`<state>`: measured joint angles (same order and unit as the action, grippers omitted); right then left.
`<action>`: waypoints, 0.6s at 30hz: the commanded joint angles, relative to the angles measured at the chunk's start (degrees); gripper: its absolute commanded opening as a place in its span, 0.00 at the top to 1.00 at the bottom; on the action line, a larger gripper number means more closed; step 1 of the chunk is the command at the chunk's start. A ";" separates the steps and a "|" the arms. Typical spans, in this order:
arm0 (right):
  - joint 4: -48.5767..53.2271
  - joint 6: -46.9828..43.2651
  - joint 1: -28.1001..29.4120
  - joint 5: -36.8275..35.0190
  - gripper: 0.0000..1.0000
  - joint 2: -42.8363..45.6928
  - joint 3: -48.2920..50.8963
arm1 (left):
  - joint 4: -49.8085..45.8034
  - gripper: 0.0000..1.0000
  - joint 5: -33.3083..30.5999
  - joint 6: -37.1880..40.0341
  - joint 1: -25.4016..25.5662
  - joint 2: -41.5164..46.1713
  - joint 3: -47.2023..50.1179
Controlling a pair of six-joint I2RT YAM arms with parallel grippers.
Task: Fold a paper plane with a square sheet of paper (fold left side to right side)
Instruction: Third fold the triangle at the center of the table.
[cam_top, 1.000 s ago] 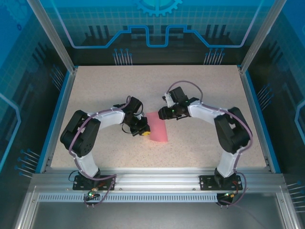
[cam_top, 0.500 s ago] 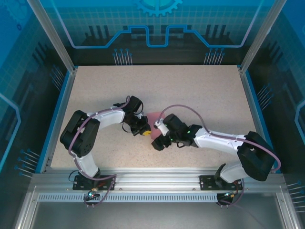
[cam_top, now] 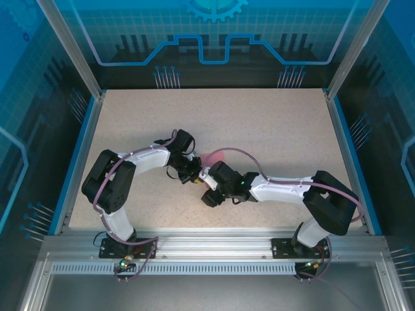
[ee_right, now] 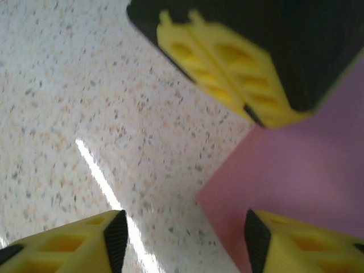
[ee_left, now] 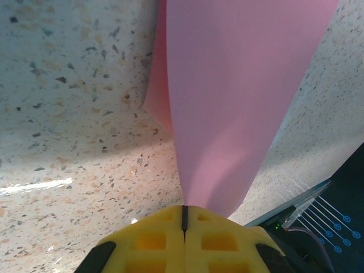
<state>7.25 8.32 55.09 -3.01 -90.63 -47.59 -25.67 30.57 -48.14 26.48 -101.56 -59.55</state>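
The left fingers (ee_left: 151,230) are clenched on an edge of the square sheet of paper (ee_left: 239,96). They hold the salmon-pink sheet up off the speckled surface (ee_left: 68,114), with another part of it showing underneath, probably so the left side can be carried over to the right. The right fingers (ee_right: 62,244) are spread and grasp nothing. They straddle a free corner of the sheet just beside the left pair, seemingly placed to pin or catch it. The sheet sits mid-surface, between the two arms.

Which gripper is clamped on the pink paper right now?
The left gripper: it is shut on the edge of the sheet of paper. The right gripper is open, its fingers apart, holding nothing.
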 commanded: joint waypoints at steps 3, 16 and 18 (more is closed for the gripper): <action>-1.52 -0.24 0.52 -0.93 0.57 -1.83 -2.24 | -1.94 0.95 2.25 -0.68 0.16 -1.09 -1.45; -1.62 0.74 -1.81 0.42 1.00 -0.87 -1.01 | -3.83 0.78 1.36 1.65 -0.87 0.49 -1.63; -1.45 0.71 -2.50 1.88 1.00 -0.68 -0.58 | -4.29 0.68 1.46 2.61 -2.09 2.09 -1.11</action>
<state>6.35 8.97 53.93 -3.22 -91.96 -48.45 -26.98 30.94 -47.22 25.78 -101.60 -59.92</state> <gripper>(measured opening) 0.044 0.299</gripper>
